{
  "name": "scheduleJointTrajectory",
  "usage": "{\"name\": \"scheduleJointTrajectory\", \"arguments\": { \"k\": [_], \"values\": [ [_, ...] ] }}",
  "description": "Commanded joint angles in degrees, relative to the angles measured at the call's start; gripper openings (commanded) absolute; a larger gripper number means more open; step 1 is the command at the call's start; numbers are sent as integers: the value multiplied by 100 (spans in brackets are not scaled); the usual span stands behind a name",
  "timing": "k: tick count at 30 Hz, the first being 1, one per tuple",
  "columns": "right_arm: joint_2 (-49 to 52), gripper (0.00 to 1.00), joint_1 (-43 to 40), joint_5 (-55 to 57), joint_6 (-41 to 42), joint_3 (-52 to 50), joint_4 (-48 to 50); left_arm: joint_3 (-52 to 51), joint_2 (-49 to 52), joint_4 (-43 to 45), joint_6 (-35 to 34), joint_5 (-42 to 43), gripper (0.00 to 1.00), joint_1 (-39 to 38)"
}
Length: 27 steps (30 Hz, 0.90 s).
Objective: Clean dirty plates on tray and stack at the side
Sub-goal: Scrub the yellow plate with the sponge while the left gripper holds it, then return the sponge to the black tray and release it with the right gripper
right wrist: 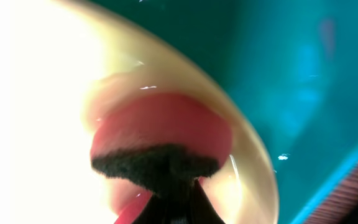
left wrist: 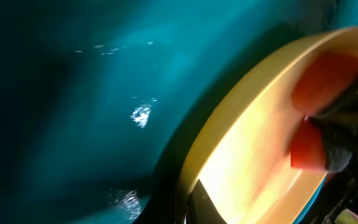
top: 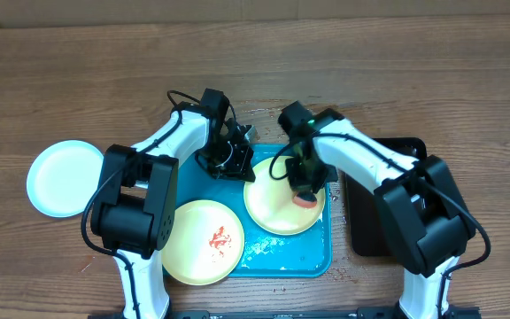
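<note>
Jaws of the right gripper (top: 305, 193) pinch a red sponge (right wrist: 166, 137), pressed onto a yellow plate (top: 273, 213) in the tray (top: 299, 259). The left gripper (top: 230, 159), jaws pressed together, sits at that plate's rim. Three plates in all: a second yellow plate (top: 204, 241), smeared red, overhangs the tray; a pale plate (top: 63, 177) lies on the table (top: 467, 80). One black tray (top: 374, 232) stands beside.

Glossy plastic tray (top: 301, 252) on matt wood-grain table (top: 414, 71).

No writing, label, brand mark, number or sign could be read in any of the three views.
</note>
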Motion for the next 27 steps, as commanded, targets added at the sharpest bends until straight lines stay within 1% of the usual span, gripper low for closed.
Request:
{"name": "scheduleJointTrajectory", "arguments": {
  "k": [1,3,6,9,11,14,17,20,23,27],
  "values": [
    [538,4,654,-1432,-459,-428,278,-17,90,94,-160,221,4,28],
    [538,4,761,-1847,-431,-417,420,-17,90,98,-177,221,4,28],
    [538,4,774,-2026,-367,-291,229,-17,90,98,-179,221,4,28],
    [538,4,706,-2865,-367,-153,192,-17,90,111,-179,177,4,28],
    [538,4,704,-3189,-162,-101,310,-17,90,111,-208,129,4,28],
    [538,4,704,-3254,411,-94,719,-17,90,111,-221,118,4,28],
    [538,4,704,-2940,1123,-96,1161,-17,90,109,-221,118,4,28],
    [538,4,682,-2210,1685,-96,1478,-17,90,107,-227,120,4,28],
    [538,4,575,-1521,2006,-96,1532,-17,90,107,-267,116,4,28],
    [538,4,238,-822,2269,-96,1342,-17,90,105,-267,118,4,28]
  ]
}}
